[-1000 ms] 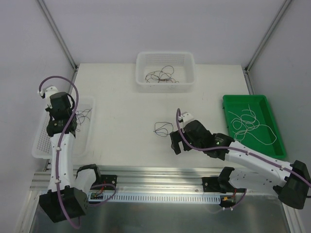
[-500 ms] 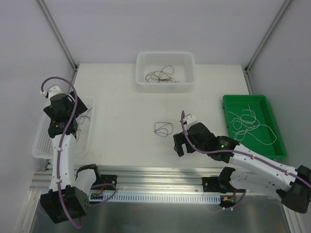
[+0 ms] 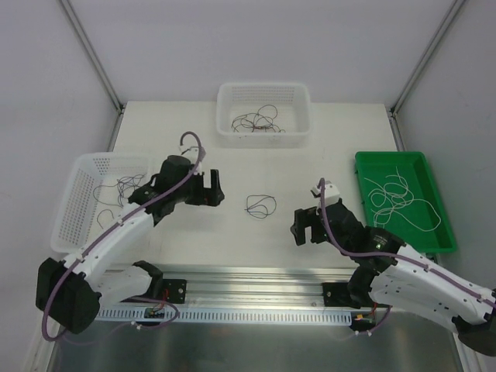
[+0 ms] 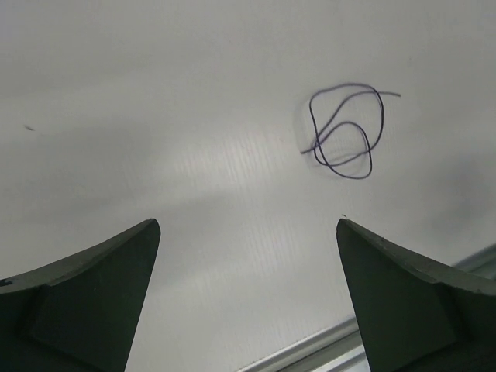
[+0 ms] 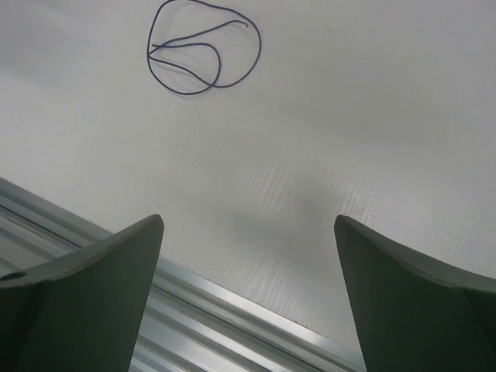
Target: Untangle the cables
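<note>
A small loop of thin dark purplish cable [image 3: 261, 204] lies alone on the white table's middle. It shows in the left wrist view [image 4: 345, 124] up and right of the fingers, and in the right wrist view [image 5: 186, 40] at the top left. My left gripper [image 3: 213, 188] [image 4: 246, 225] hangs open just left of the loop, nothing between its fingers. On the loop's right and a bit nearer, my right gripper [image 3: 304, 225] [image 5: 248, 219] is open and empty. More cables lie in containers: dark ones [image 3: 256, 122] at the back, dark ones [image 3: 116, 190] at the left, white ones [image 3: 395, 198] at the right.
A white basket [image 3: 263, 87] stands at the back centre, a second white basket [image 3: 108, 157] at the left edge, a green tray [image 3: 391, 155] at the right edge. An aluminium rail [image 3: 256, 273] runs along the table's near edge, under the right fingers.
The left arm has swung from over the left basket to the table's middle, beside the loop. The right gripper has shifted slightly to the right. The loop has not moved.
</note>
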You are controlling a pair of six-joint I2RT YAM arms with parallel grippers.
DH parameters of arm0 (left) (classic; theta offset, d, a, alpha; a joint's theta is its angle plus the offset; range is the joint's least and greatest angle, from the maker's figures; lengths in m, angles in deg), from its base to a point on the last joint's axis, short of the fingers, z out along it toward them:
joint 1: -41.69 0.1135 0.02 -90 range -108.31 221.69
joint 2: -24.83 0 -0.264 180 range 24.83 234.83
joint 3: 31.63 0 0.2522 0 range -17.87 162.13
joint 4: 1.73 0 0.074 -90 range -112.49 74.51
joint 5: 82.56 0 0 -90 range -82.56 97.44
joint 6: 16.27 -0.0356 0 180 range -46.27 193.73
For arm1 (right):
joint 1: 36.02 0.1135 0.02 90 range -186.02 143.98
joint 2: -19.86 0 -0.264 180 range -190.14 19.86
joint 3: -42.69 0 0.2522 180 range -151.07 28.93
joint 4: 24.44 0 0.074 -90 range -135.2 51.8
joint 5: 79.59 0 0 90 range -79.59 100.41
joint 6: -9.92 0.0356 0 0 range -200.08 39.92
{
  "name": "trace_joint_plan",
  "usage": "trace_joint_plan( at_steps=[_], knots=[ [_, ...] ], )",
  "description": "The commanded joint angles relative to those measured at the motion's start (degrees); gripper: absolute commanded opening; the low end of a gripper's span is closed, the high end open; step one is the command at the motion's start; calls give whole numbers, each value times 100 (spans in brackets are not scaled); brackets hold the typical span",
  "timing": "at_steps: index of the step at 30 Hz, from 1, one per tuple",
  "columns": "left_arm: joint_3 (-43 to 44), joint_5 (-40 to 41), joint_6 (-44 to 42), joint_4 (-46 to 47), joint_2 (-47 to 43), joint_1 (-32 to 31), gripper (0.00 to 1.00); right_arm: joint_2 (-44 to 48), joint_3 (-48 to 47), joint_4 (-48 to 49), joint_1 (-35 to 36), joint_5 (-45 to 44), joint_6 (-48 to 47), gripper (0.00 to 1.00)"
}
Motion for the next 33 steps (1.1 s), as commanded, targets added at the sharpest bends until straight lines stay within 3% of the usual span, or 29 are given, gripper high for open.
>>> trace_joint_plan(
  at_steps=[1, 12, 24, 30, 33],
  knots=[
    [360, 305, 353, 99, 740, -860, 99, 391, 120, -295, 11, -433, 228, 97],
    [1582, 1729, 1890, 205, 3053, -2119, 92, 1244, 243, -822, 11, -758, 308, 97],
    [2172, 2292, 2357, 240, 4565, -2656, 77, 1632, 445, -911, 2, -697, 290, 97],
    [2145, 2293, 2401, 222, 4848, -2849, 53, 1763, 463, -998, 11, -706, 255, 97],
    [1970, 2318, 2340, 222, 4734, -2972, 34, 1843, 471, -1042, 11, -741, 255, 97]
  ],
)
